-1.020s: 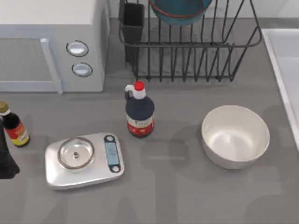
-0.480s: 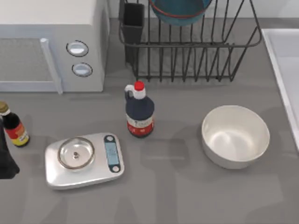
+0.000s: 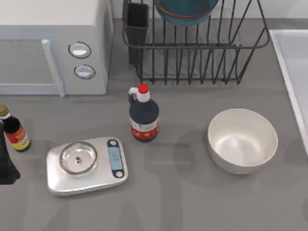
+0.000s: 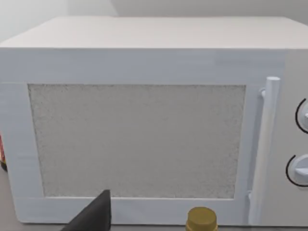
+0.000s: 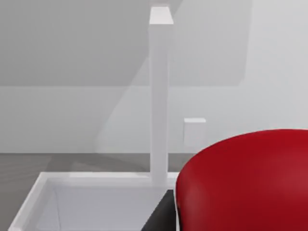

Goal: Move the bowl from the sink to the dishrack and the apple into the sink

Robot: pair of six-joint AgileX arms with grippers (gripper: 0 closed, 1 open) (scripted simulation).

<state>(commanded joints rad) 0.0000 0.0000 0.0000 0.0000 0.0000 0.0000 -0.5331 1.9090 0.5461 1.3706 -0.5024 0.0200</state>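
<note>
- At twelve o'clock of the top view, the bowl (image 3: 185,12) sits inside the dishrack (image 3: 197,48), its teal body and red band showing between the black bars; I judge that half of the task done.
- At three o'clock in the same view the pale rim of the sink (image 3: 288,72) runs along the worktop's (image 3: 192,192) right edge. A white bowl (image 3: 242,140) stands just beside it, toward four o'clock.
- Centre of that view holds a dark bottle with a red cap (image 3: 143,114). A kitchen scale (image 3: 86,164) lies at eight o'clock, a small sauce bottle (image 3: 13,130) at nine o'clock and a microwave (image 3: 53,45) at ten o'clock.
- The left arm (image 3: 6,166) is parked at the nine o'clock edge of the top view.
- In the left wrist view, the microwave door (image 4: 137,142) faces the camera. A dark piece of the left tool (image 4: 94,214) and the gold cap of the small sauce bottle sit at six o'clock; whether that tool is wide or narrow I cannot tell.
- In the right wrist view, the apple (image 5: 245,180) looms glossy and red at five o'clock, close under the camera with a dark tool part against it. I take it that the right tool is closed on the fruit.
- Beyond the apple the white basin of the sink opens at seven o'clock, a faucet post (image 5: 160,96) rising at twelve o'clock.
- What is left, in my judgement: lower the apple into the basin and let go.
</note>
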